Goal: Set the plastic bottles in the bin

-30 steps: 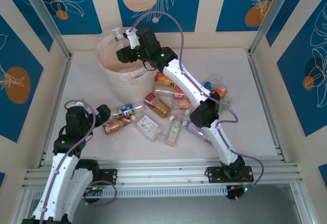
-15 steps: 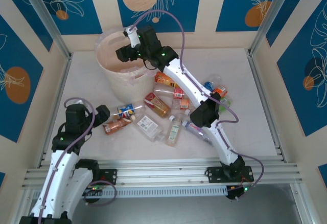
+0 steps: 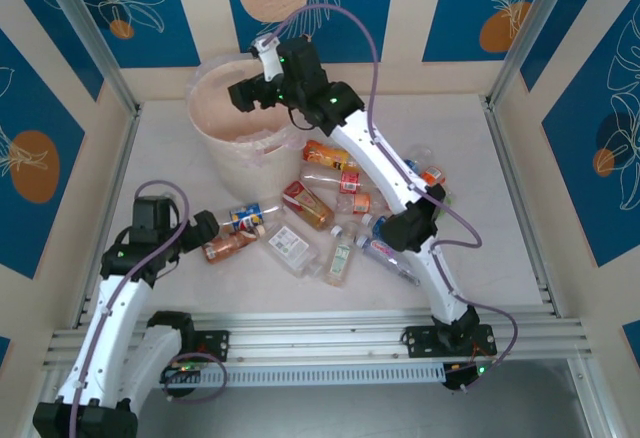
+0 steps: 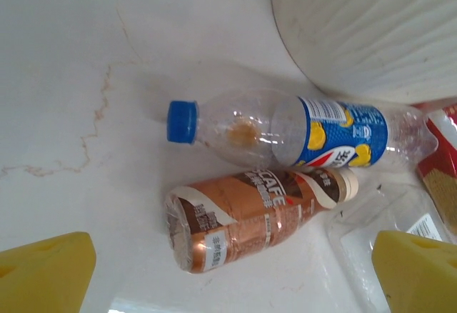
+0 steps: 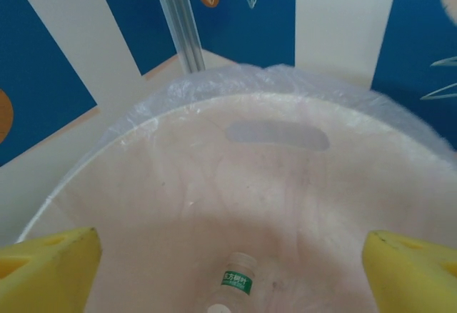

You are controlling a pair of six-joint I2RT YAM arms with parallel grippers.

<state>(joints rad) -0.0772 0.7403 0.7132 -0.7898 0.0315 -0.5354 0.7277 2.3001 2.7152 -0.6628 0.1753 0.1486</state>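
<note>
**Right tool** (image 3: 247, 92): released, pads wide apart, nothing between them. It hangs over the bin (image 3: 228, 163), above the rim. One clear bottle (image 5: 235, 282) with a green label lies at the bin's bottom.

Judged step: the drop looks complete. The next move calls for lifting clear of the bin and reaching for another bottle. The right arm stretches from its base across the remaining bottles (image 3: 335, 213), which lie on the surface (image 3: 470, 158) in front of and to the right of the bin.

**Left tool** (image 3: 203, 226): released and empty. It is aimed at a brown bottle (image 4: 250, 213) lying beside a blue-capped bottle (image 4: 285, 131), just in front of the bin. The left arm is bent, forearm low.
</note>
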